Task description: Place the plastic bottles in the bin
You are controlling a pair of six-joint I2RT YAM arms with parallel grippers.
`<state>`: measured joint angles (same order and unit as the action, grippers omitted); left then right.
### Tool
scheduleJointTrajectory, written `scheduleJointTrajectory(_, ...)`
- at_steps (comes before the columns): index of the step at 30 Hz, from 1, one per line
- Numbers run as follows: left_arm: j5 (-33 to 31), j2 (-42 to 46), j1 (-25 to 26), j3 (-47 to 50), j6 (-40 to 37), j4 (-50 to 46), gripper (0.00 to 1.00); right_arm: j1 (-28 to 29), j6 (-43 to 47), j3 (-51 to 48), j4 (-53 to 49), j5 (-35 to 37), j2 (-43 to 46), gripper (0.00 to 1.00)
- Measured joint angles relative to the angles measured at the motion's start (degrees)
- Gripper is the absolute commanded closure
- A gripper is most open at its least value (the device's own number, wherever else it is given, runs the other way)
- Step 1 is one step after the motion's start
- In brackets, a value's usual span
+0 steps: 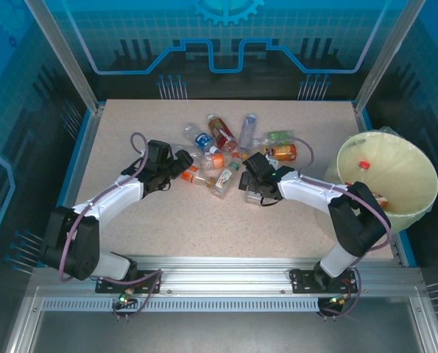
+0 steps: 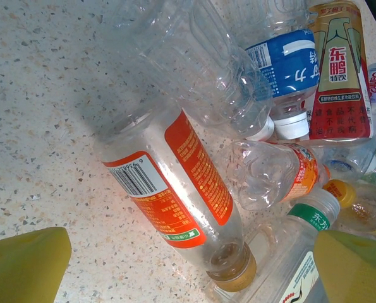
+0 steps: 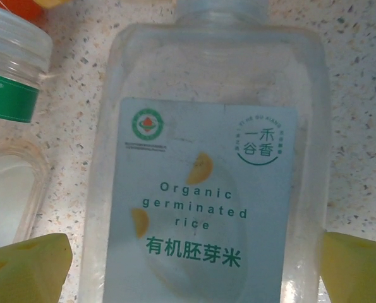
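Note:
Several plastic bottles (image 1: 220, 147) lie in a heap at the middle of the table. My left gripper (image 1: 180, 163) is open at the heap's left edge. Its yellow fingertips (image 2: 24, 265) stand either side of a clear orange-labelled bottle (image 2: 175, 183) with a gold cap, lying flat. My right gripper (image 1: 249, 184) is open and low over a flat clear bottle (image 3: 206, 189) with a pale blue "Organic germinated rice" label. That bottle lies between its fingertips (image 3: 358, 268). The pale yellow-green bin (image 1: 399, 173) stands at the far right, with a red-capped bottle (image 1: 364, 165) inside.
Close by the left gripper lie a blue-labelled bottle (image 2: 289, 69), a red and gold one (image 2: 339, 76) and a green-capped one (image 2: 314, 218). A metal rail (image 1: 219, 265) runs along the near edge. Bare speckled tabletop (image 1: 130, 132) lies left of the heap.

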<state>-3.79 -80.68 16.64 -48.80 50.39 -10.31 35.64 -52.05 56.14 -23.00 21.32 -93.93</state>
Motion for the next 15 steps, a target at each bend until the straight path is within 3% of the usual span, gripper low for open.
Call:
scheduleJointTrajectory(11,0.0,0.0,0.0,0.0,-1.0,0.0,0.01,0.7,-0.9,1.7,-3.9,0.8,-3.9,0.0)
scheduleJointTrajectory(15,0.1,0.0,0.0,0.0,-1.0,0.0,0.01,1.1,-0.1,1.7,-4.5,1.6,-3.8,0.12)
